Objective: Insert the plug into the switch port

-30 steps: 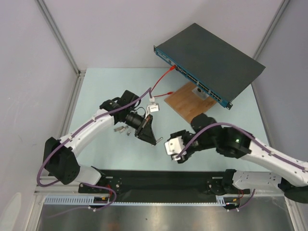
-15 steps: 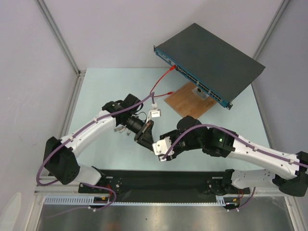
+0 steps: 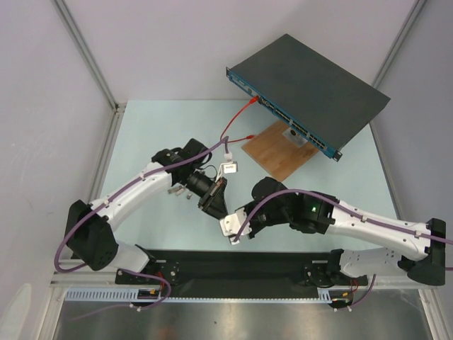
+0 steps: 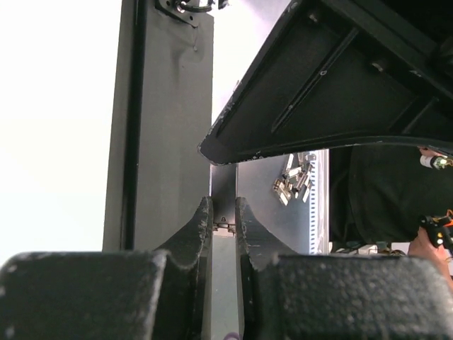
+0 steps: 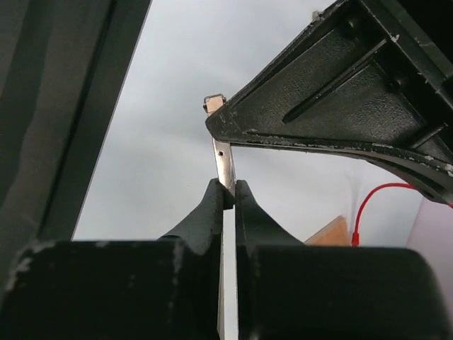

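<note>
Left gripper (image 4: 224, 212): jaws pinched narrow on the plug (image 5: 221, 152), a thin metal piece held above the table's middle, near the arms' bases. Right gripper (image 5: 228, 185): a second ago apart and half spread, it has since swung in leftward and clamped onto the same plug, so both now grip it — judged a handover, with the left's release outstanding. Switch (image 3: 311, 85): rear right, well apart from the plug — insertion not begun.
</note>
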You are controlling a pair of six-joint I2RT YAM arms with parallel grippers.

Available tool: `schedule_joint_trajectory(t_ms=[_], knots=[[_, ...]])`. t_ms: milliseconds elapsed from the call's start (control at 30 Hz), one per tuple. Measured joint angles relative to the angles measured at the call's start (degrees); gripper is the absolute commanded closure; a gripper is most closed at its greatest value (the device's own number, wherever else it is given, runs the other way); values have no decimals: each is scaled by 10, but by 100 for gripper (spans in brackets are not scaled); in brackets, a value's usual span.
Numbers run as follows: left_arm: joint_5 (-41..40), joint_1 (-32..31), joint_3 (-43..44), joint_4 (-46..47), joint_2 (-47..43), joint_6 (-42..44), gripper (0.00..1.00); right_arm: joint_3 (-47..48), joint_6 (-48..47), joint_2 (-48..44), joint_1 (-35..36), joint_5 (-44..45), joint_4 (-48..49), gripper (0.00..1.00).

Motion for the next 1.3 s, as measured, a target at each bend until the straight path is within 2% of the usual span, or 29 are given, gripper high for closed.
schedule_joint_trajectory(t_ms=[33,133,233,333,533,700,800,967,1133,1300], knots=[[-2,-1,0,1,0,-1,61,0,-1,1,1,0,-1,100],[-8,-1,0,17,-2,-14,34,0,6,2,0,-1,-1,100],[-27,6,0,43,-19,-26,26,0,30,3,-13,-17,-7,100],[-43,37,0,76,-55,-41,25,0,63,3,-48,-44,-14,100],[-102,156,-2,189,-147,-100,23,48,176,36,-159,-142,-37,100],[-172,177,-27,272,-259,-85,21,91,296,78,-258,-253,-35,100],[-208,146,-32,272,-308,-2,23,108,366,114,-303,-336,-40,100],[-290,20,-60,247,-351,144,26,112,468,168,-342,-464,-32,100],[-358,-58,-80,223,-335,237,33,101,548,171,-346,-545,1,100],[-393,-88,-80,215,-296,301,44,93,595,171,-345,-581,25,100]])
